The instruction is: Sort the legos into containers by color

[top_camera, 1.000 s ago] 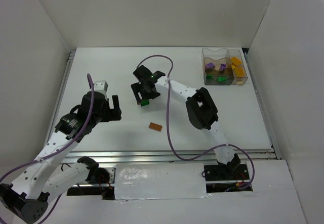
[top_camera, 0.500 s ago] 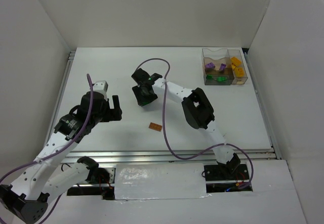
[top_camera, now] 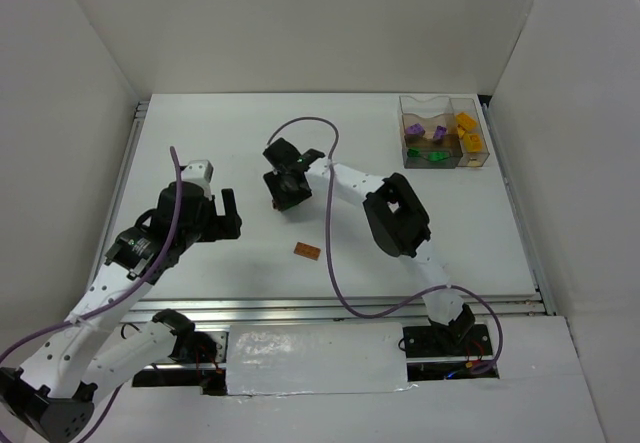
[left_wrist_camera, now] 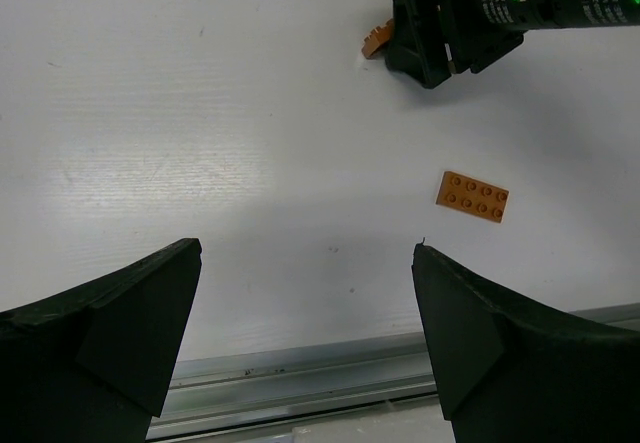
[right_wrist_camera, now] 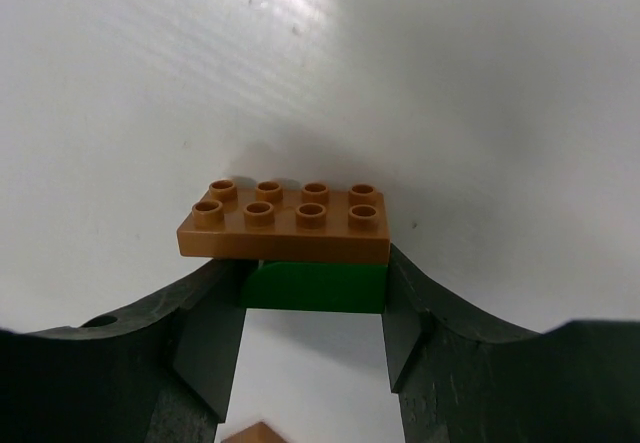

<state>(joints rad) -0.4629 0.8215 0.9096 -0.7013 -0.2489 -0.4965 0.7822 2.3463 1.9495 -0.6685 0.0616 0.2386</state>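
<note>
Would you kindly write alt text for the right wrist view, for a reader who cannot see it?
The right gripper grips a green brick between its two dark fingers; a flat brown plate with eight studs caps the brick, seen against the white table. A sliver of another brown piece shows at the bottom edge.

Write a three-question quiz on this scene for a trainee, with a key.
1. True or false: the left pincer is open and holds nothing.
2. What sits between the fingers of the right pincer? A) a purple brick; B) a green brick with a brown plate on top; C) a yellow brick alone.
3. How many studs show on the loose plate lying flat on the table?
Key: 1 true; 2 B; 3 eight.
</note>
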